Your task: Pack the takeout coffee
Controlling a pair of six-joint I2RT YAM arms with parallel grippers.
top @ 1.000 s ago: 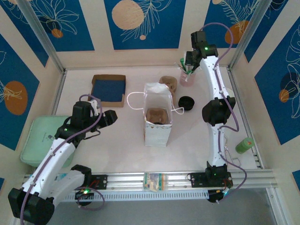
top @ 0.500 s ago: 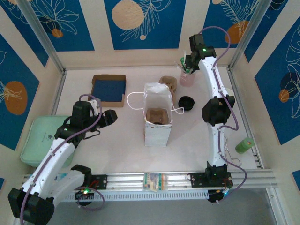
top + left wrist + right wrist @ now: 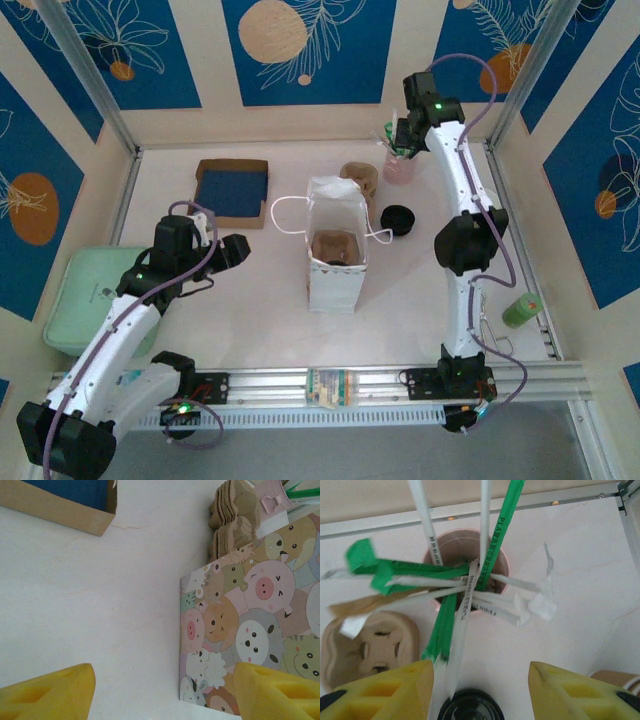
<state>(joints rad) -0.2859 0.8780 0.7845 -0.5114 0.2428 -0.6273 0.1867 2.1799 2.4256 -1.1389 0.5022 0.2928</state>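
Note:
The white paper bag [image 3: 337,275] stands open mid-table. Inside its mouth sits a tan shape with a dark patch [image 3: 335,257]; it looks like the takeout coffee, but I cannot tell for sure. My right gripper [image 3: 401,140] hangs open over the pink cup of wrapped straws [image 3: 398,168]. In the right wrist view the straws [image 3: 462,615] fan out of that cup [image 3: 465,545], and one white and one green straw reach down beside the left finger of the gripper [image 3: 481,680]. My left gripper [image 3: 240,250] is open and empty, left of the bag; in its wrist view [image 3: 165,690] the bag's cartoon-animal side [image 3: 250,625] shows.
A cardboard tray with a blue inside [image 3: 232,190] lies at the back left. Pulp cup carriers [image 3: 358,180] stand behind the bag, and loose black lids [image 3: 398,219] sit to its right. A mint tray [image 3: 85,300] lies far left; a green object [image 3: 519,310] far right.
My right gripper has gone from shut to open above the straw cup, with the arm shifting slightly. The left arm and the bag have not moved.

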